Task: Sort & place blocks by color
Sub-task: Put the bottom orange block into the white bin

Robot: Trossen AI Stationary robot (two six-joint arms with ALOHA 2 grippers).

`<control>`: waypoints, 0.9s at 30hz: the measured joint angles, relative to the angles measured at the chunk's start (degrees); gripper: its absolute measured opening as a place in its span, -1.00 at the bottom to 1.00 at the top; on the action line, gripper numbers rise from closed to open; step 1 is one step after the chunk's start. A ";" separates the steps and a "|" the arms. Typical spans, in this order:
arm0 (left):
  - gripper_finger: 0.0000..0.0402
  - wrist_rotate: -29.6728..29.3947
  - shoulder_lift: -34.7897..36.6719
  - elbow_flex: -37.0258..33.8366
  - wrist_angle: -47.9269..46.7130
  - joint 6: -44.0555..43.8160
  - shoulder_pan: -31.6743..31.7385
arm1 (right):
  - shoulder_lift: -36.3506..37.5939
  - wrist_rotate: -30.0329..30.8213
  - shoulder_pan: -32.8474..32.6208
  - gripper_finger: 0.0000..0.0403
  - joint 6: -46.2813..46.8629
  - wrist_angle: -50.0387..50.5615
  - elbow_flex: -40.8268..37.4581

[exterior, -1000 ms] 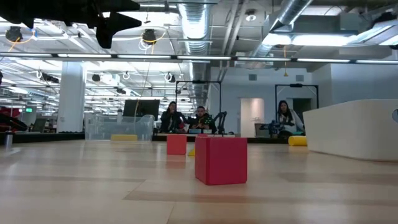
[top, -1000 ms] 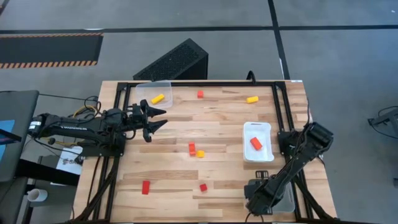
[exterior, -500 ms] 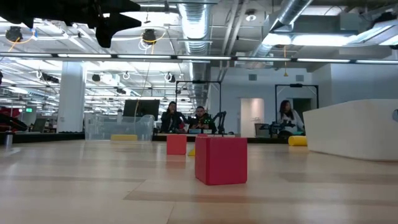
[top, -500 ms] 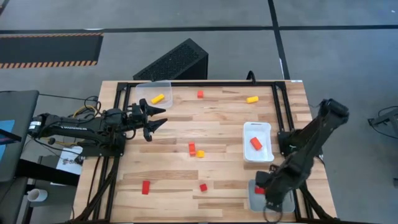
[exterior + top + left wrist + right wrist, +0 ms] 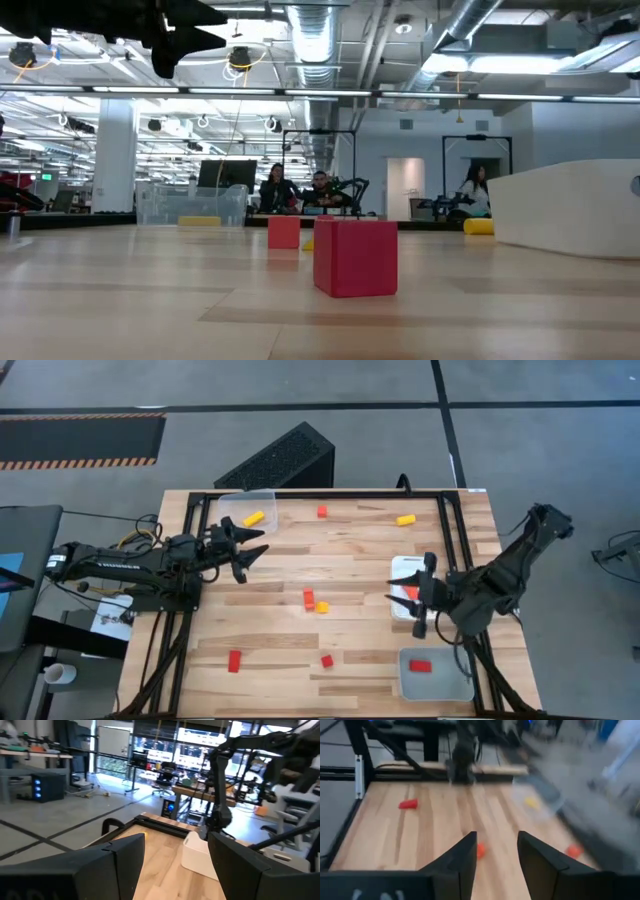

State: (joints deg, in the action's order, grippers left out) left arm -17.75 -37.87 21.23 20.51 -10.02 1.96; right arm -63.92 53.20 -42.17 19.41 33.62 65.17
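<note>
Scattered across the table (image 5: 350, 560) lie small red, orange and yellow blocks (image 5: 309, 599); left fingers (image 5: 252, 547) and right fingers (image 5: 412, 595) both spread, empty.

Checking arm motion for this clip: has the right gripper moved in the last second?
Yes. In the high view the right gripper has swung away from the near-corner tray, where a red block now lies, to over the white tray.

Overhead, table-level, 2 wrist views.
</note>
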 joint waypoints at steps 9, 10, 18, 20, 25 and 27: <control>0.04 1.02 -7.68 0.02 4.69 -0.53 0.49 | 1.53 -32.82 13.48 -0.42 -21.00 -28.61 -12.74; 0.04 1.31 -8.88 0.02 6.09 -0.55 0.74 | 2.09 -35.77 15.69 -0.44 -20.48 -29.98 -14.78; 0.04 5.06 -16.85 2.27 6.57 -3.69 4.88 | 13.02 -40.23 24.77 -0.52 -20.93 -40.55 -29.03; 0.04 5.09 -18.75 4.65 4.39 -3.41 6.31 | 15.70 -37.11 26.32 -0.52 -22.33 -43.67 -32.14; 0.04 7.29 -23.12 10.32 0.20 1.00 11.00 | 18.28 -28.95 32.30 -0.52 -21.79 -49.29 -37.85; 0.04 9.29 -24.74 12.87 -2.99 2.01 13.34 | 18.16 -28.60 35.09 -0.52 -20.02 -49.02 -38.70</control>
State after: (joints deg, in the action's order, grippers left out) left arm -8.45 -62.61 34.11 17.52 -8.01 15.30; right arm -45.76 24.60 -7.08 -0.61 -15.40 26.47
